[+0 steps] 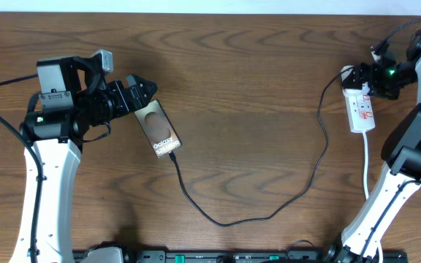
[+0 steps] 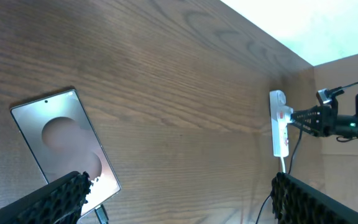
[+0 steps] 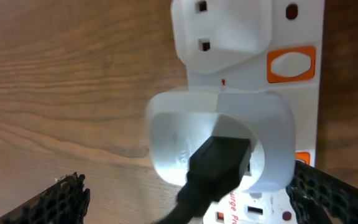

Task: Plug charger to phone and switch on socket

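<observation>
The phone point(image 1: 158, 129) lies face up on the wooden table, a dark circle on its pale screen; it also shows in the left wrist view, phone point(image 2: 59, 138). The charger point(image 1: 269, 213) is a thin black cable, and its connector tip point(image 2: 102, 214) meets the phone's lower edge. The cable's other end, a black plug point(image 3: 219, 165), sits in a white adapter point(image 3: 173, 140) on the socket point(image 1: 362, 109). My left gripper point(image 1: 143, 96) hangs open high above the phone's top end. Over the socket's top end my right gripper point(image 1: 365, 79) is open, straddling the adapter. An orange switch point(image 3: 290, 64) sits beside the adapter.
The socket's white cord point(image 1: 366, 164) runs down towards the table's front edge beside the right arm. A white plug top point(image 3: 222, 31) occupies the strip's outlet beyond the adapter. The charger cable loops across the table's middle front.
</observation>
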Motion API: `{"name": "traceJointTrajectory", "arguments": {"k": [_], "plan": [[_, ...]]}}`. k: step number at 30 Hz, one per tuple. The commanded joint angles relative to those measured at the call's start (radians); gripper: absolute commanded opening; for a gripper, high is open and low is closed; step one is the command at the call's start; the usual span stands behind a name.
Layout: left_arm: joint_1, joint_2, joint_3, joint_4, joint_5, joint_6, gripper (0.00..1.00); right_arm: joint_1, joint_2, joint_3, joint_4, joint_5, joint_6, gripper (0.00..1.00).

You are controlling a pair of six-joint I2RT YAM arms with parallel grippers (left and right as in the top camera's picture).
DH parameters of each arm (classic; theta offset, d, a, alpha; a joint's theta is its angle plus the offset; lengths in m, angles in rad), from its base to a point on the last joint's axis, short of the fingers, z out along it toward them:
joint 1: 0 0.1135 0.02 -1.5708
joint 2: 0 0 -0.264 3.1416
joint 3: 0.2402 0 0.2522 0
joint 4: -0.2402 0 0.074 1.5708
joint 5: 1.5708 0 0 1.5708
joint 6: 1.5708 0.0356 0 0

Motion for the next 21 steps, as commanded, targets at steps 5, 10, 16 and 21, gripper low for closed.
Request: {"name": "traceJointTrajectory", "arguments": {"k": [5, 10, 16, 21], "plan": [[0.004, -0.005, 0.005, -0.004, -0.009, 0.009, 0.95, 0.040, 0.025, -0.012, -0.006, -0.043, 0.033, 0.99], [0.004, -0.005, 0.005, -0.007, -0.009, 0.009, 0.95, 0.050, 0.025, -0.012, -0.003, -0.042, 0.052, 0.99], [0.004, -0.005, 0.005, -0.007, -0.009, 0.009, 0.95, 0.055, 0.025, -0.014, -0.003, -0.043, 0.098, 0.99], [0.004, -0.005, 0.005, -0.007, -0.009, 0.009, 0.95, 0.055, 0.025, -0.034, -0.003, -0.044, 0.111, 0.99]]}}
